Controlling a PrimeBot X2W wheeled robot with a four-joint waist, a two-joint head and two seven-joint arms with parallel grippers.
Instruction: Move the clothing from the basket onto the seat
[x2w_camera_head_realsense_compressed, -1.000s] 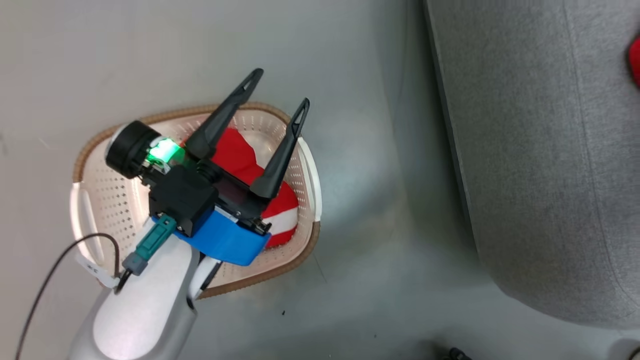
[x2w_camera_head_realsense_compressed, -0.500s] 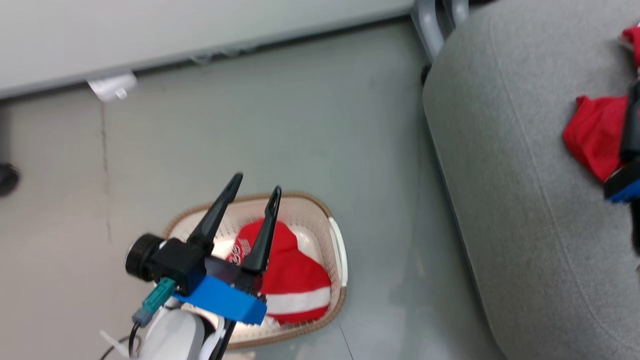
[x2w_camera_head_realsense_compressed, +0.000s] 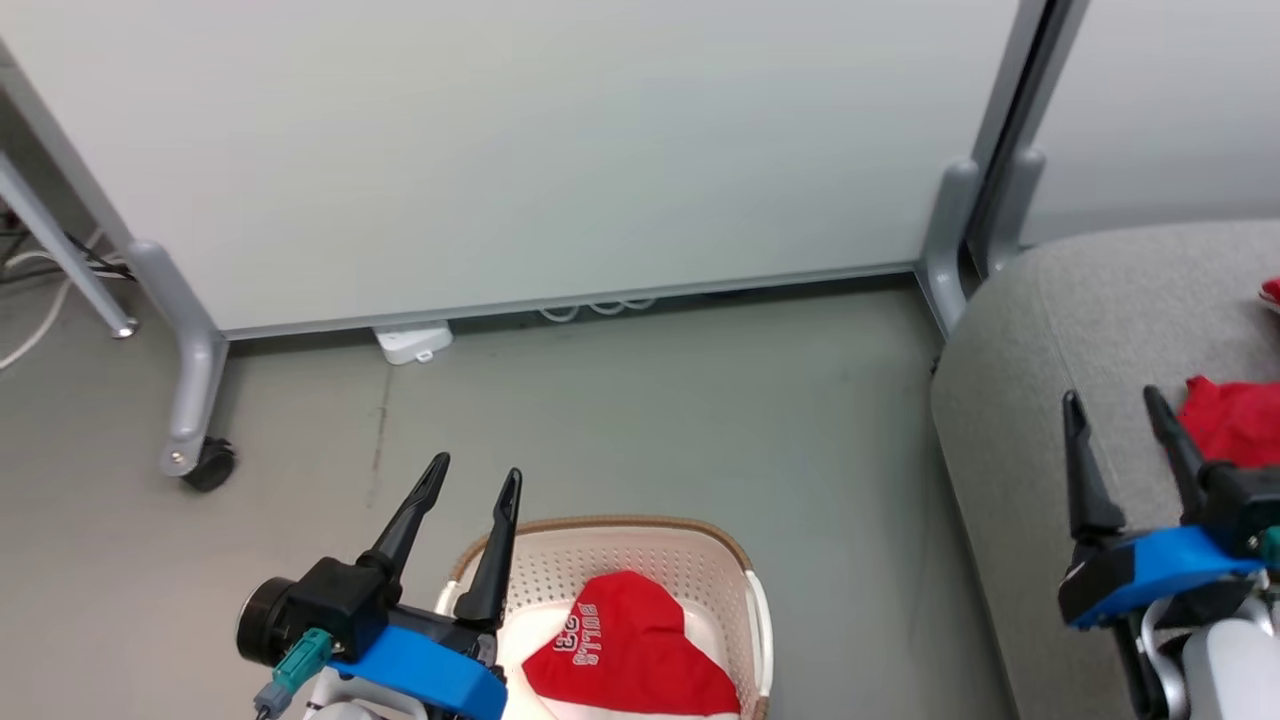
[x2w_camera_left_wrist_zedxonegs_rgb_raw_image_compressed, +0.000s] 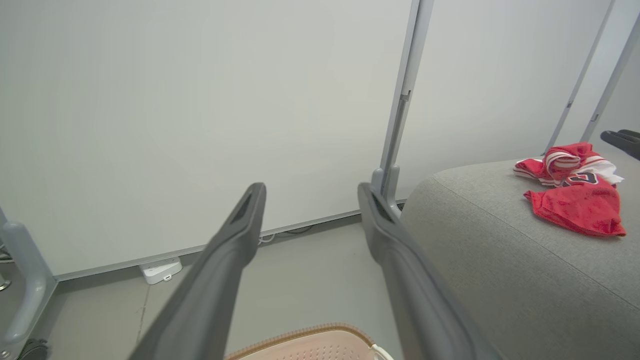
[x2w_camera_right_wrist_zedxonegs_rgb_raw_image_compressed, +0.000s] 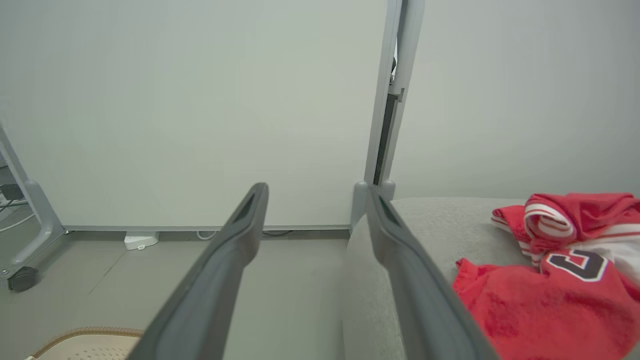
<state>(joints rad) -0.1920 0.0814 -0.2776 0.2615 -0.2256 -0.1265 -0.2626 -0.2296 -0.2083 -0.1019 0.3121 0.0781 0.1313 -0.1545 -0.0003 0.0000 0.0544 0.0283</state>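
Observation:
A red "BULLS 23" piece of clothing lies in the cream basket at the bottom of the head view. My left gripper hangs open and empty above the basket's left end, fingers pointing at the partition; its wrist view shows the gripper and the basket rim. More red clothing lies crumpled on the grey seat at the right. My right gripper stands open just left of that heap, holding nothing. The right wrist view shows the gripper, clothing and seat.
Pale partition panels close off the back, on grey legs with a caster. A white box and cables lie at the panel's foot. Grey floor separates basket and seat.
The head camera has tilted up, so the whole picture shifted. My right gripper has come into view beside the heap on the seat, fingers apart and empty. The left gripper stays open over the basket.

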